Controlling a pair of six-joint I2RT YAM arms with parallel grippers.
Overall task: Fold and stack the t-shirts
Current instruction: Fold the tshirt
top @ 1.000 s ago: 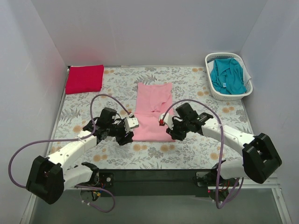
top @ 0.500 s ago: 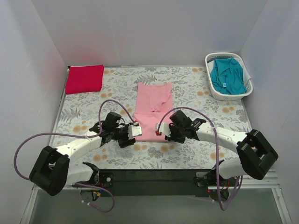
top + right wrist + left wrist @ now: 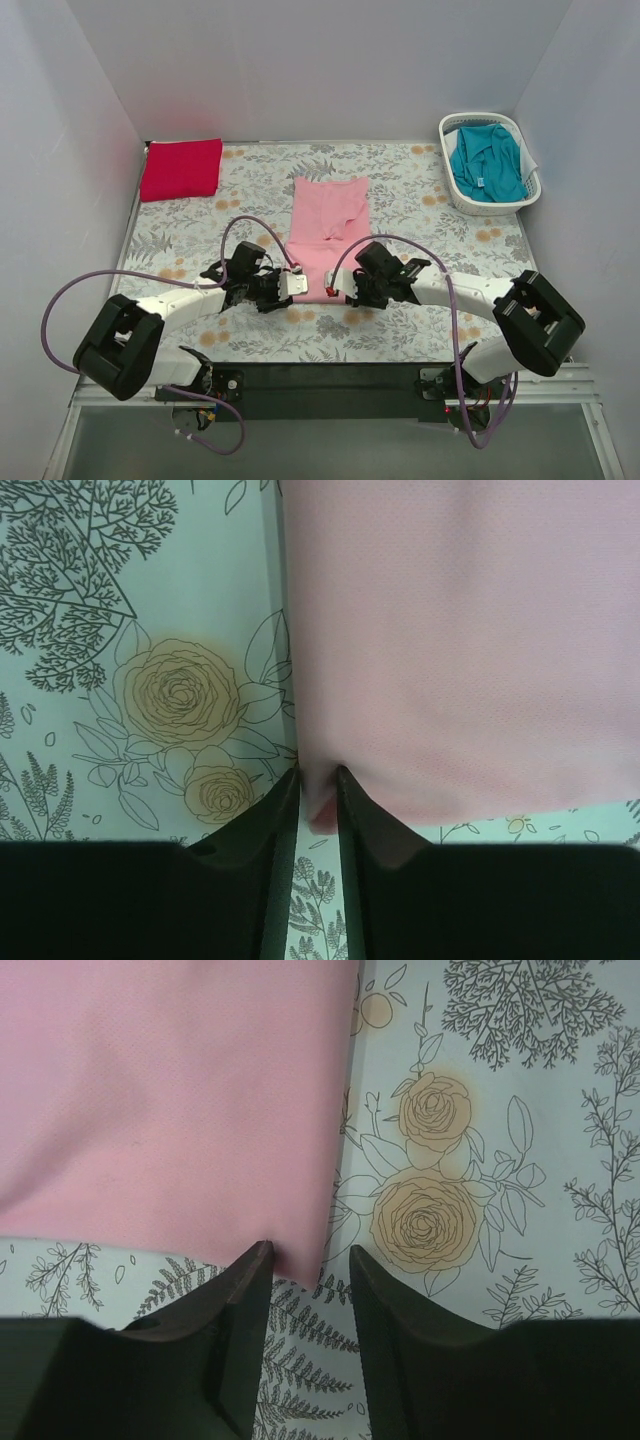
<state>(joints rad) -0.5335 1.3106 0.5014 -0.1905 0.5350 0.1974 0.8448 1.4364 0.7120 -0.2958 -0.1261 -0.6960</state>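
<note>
1. Both arms have been lowered to the counter. The left claw and right claw are now set at the near corners of the light pink t-shirt, which lies flat mid-counter.
2. Both claws have narrowed, so a fold of the hem away from the near edge is judged imminent.
3. Only the wrist views show the grips: the right claw is pinched on its corner, while the left is partly open astride its corner.
4. Only the top view shows the red t-shirt folded at the far left corner and the teal t-shirt in the basket at the far right.
</note>
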